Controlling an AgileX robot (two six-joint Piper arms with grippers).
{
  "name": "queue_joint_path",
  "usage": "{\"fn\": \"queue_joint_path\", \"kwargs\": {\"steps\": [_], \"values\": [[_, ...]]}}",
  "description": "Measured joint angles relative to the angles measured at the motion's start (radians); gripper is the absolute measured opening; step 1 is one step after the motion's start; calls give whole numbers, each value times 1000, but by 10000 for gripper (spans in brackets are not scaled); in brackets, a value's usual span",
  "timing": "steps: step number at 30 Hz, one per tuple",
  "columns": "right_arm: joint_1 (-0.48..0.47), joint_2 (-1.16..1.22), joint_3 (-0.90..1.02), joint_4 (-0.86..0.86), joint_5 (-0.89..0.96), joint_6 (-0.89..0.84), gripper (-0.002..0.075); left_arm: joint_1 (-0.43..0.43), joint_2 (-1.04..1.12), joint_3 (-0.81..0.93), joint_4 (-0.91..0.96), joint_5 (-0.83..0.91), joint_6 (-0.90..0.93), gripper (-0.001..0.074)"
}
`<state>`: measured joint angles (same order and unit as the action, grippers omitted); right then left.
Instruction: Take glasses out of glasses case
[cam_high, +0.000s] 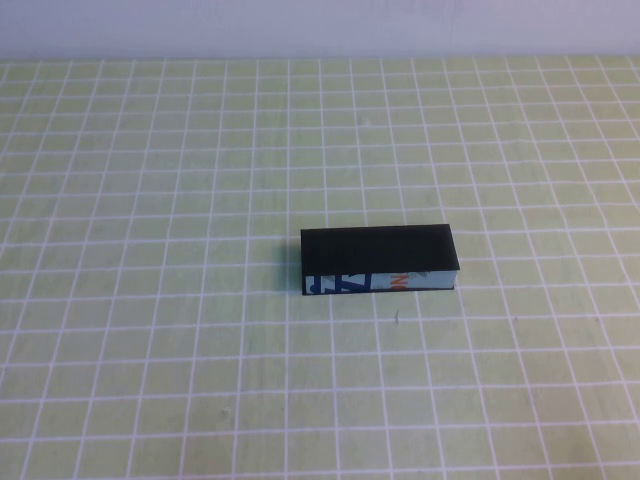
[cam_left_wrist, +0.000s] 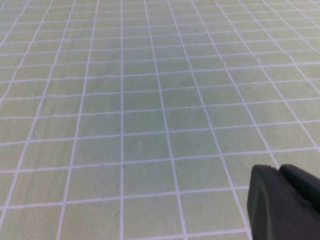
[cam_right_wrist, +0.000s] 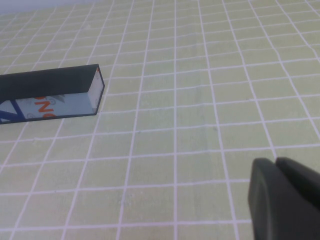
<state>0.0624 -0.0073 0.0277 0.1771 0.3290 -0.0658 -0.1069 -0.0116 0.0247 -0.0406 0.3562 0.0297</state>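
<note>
Closed black glasses case lies flat mid-table, white-blue lettered front facing the robot

left pincer, right pincer: black, rounded.

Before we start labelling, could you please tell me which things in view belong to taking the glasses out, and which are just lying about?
Job:
- glasses case, lid shut, glasses unseen
- right end effector, shut, away from case
- left end effector, over bare mat

Lying about:
- only the gridded green mat
</note>
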Motion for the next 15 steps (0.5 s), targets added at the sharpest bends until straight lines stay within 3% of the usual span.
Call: {"fn": "queue_joint_path", "kwargs": {"steps": [15], "values": [[0, 0, 0, 0, 0, 0, -18, 0, 0, 0, -83, -15, 0, -4]]}}
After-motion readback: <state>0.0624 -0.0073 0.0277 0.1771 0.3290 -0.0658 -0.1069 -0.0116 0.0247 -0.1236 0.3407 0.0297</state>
